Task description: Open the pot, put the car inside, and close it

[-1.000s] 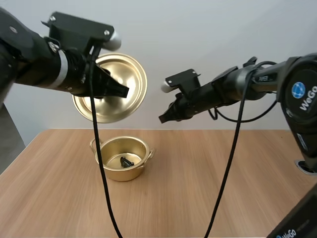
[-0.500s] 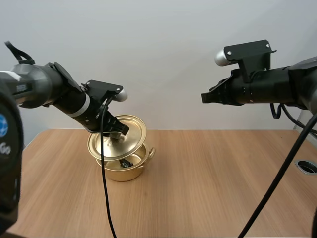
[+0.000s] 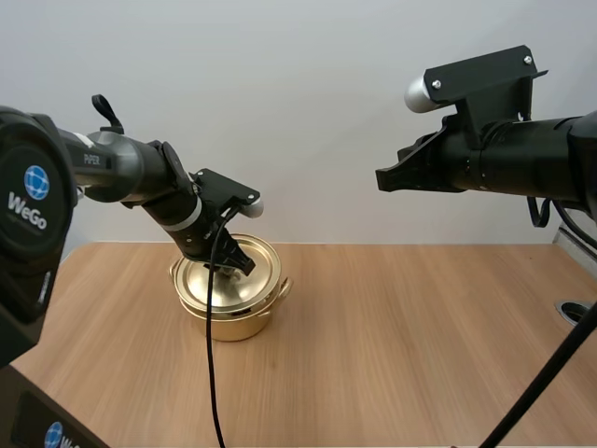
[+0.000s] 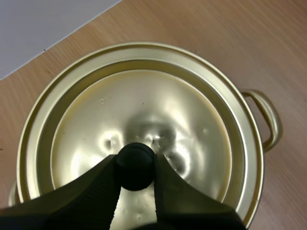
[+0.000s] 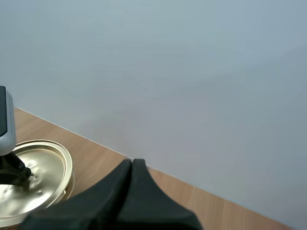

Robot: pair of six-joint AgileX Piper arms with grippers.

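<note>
- The round shiny gold metal lid (image 4: pixel 144 105) lies on top of the gold metal pot (image 3: pixel 233 323); the pot stands on the brown wooden worktop (image 3: pixel 401 345)
- The left jaws pinch the lid's small black round knob (image 4: pixel 135 160) between their tips
- The right jaws are up high, well away from the pot; they are pressed together and hold nothing

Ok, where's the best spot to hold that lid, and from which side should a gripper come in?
Take the black knob at the centre of the lid, coming straight down from above with a finger on each side. The lid is a smooth shallow dome sitting on the pot, so its rim offers little hold. The left gripper pinches the knob this way now.
</note>
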